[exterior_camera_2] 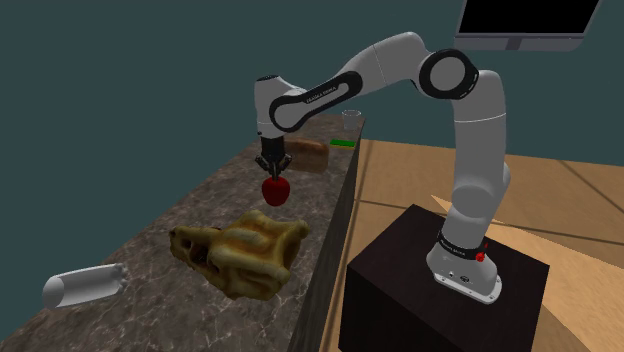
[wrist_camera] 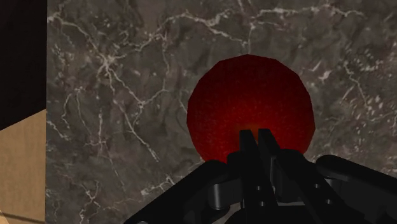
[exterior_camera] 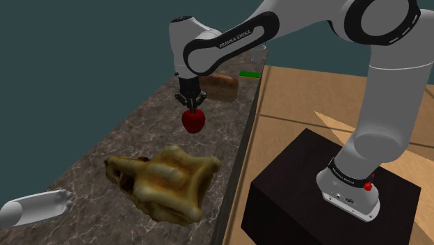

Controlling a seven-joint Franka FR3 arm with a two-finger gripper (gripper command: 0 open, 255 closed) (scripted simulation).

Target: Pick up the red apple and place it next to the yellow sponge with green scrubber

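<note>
A dark red apple [exterior_camera: 194,121] hangs in the air above the dark marble counter [exterior_camera: 97,149], with my black gripper [exterior_camera: 193,106] shut on its top. From the second exterior view the apple [exterior_camera_2: 275,190] is clearly off the counter, under the gripper [exterior_camera_2: 272,170]. Through the wrist camera the two fingers meet at the gripper [wrist_camera: 257,137] over the apple [wrist_camera: 248,95], with marble below. The sponge [exterior_camera: 249,74] shows as a thin green strip at the counter's far end, beyond the apple; it appears again as a sponge [exterior_camera_2: 342,143] near the counter's edge.
A brown loaf [exterior_camera: 221,85] lies just behind the apple. A tan bony skull-like object [exterior_camera: 167,177] sits on the nearer part of the counter, and a grey cylinder [exterior_camera: 35,207] lies at the near end. A clear glass [exterior_camera_2: 351,118] stands past the sponge. The counter edge drops to a wooden floor [exterior_camera: 306,97].
</note>
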